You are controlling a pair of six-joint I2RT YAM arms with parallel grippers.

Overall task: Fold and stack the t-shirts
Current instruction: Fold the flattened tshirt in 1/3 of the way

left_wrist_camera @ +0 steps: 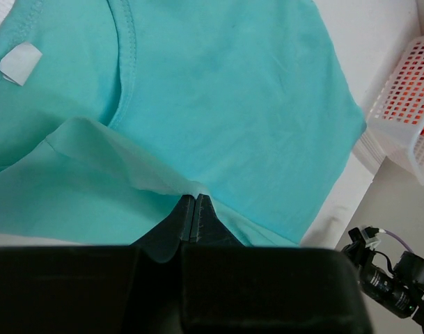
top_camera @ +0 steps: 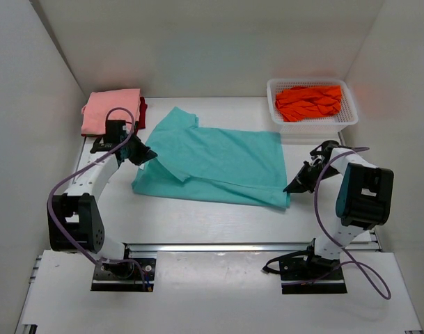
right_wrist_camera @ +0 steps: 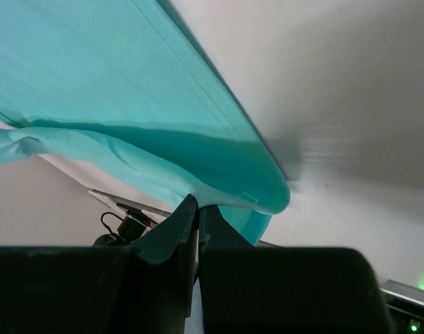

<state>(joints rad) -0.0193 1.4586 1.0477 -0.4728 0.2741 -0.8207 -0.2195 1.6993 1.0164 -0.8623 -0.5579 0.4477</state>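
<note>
Gripping the teal t-shirt (top_camera: 218, 163), we have our left gripper (top_camera: 145, 154) clamped on its left fold and our right gripper (top_camera: 294, 185) clamped on its near right corner. Beyond it lie a folded pink t-shirt (top_camera: 113, 110) far left and an orange t-shirt (top_camera: 309, 102) in the basket (top_camera: 351, 118) far right.

White mesh basket (top_camera: 312, 126) at the far right corner of the white table (top_camera: 198, 223)

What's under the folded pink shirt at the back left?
A dark red t-shirt shows only as a narrow strip past the right edge of the salmon pink t-shirt. The rest is covered, so its fold cannot be checked.
</note>
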